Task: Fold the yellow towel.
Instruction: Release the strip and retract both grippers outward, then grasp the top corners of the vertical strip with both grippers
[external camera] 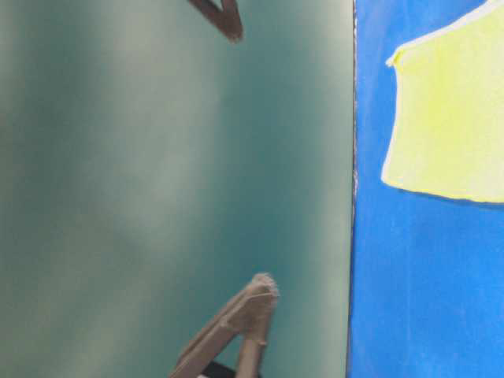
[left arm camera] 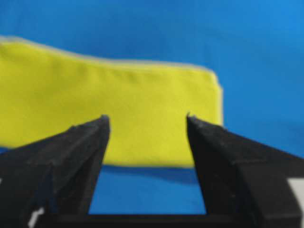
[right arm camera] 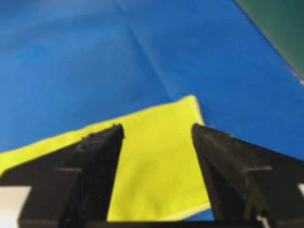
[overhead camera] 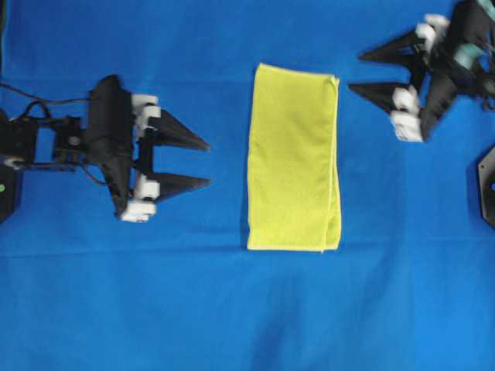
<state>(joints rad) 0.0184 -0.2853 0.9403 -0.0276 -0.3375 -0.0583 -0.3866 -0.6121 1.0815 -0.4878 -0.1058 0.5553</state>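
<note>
The yellow towel lies flat on the blue cloth in the middle, folded into a tall narrow rectangle with doubled edges along its right side. It also shows in the left wrist view, the right wrist view and the table-level view. My left gripper is open and empty, a short way left of the towel, fingers pointing at it. My right gripper is open and empty at the upper right, just off the towel's top right corner.
A large blue cloth covers the whole table. A dark robot base sits at the right edge. In the table-level view a green wall fills the left, with blurred finger tips in front.
</note>
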